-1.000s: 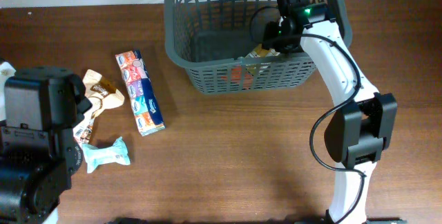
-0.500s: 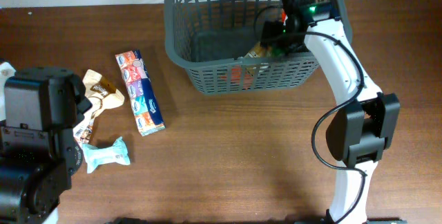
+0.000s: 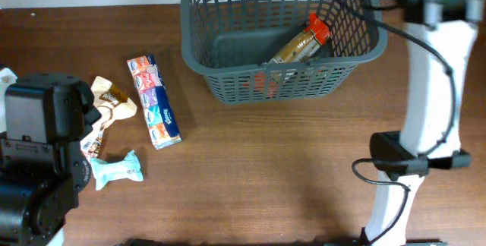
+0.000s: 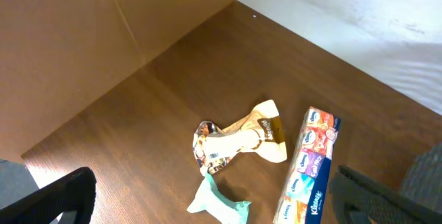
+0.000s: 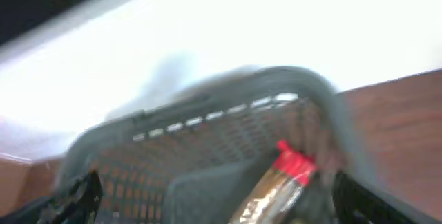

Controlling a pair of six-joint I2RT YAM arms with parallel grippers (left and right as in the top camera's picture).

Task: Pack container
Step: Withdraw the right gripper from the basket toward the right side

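The dark grey lattice basket (image 3: 199, 52) stands at the table's far middle. A brown bottle with a red cap (image 3: 301, 43) lies slanted inside it, against the right front wall. Something orange (image 3: 266, 80) shows through the front lattice. My right arm (image 3: 444, 41) reaches up at the far right, and its gripper sits at the frame's top edge, outside the basket. In the blurred right wrist view the gripper (image 5: 224, 207) is open and empty, looking down at the bottle (image 5: 280, 182) and the basket rim (image 5: 207, 105). My left gripper (image 4: 221, 207) is open and empty above loose packets.
Left of the basket lie a Kleenex tissue pack (image 3: 154, 102) (image 4: 307, 165), a brown-and-cream snack wrapper (image 3: 114, 98) (image 4: 238, 141) and a teal packet (image 3: 118, 170) (image 4: 217, 203). The left arm's black body (image 3: 38, 147) covers the table's front left.
My right gripper has lifted out of the basket and swung up and to the right. The bottle it hovered over now lies uncovered in the basket. The left arm has not moved.
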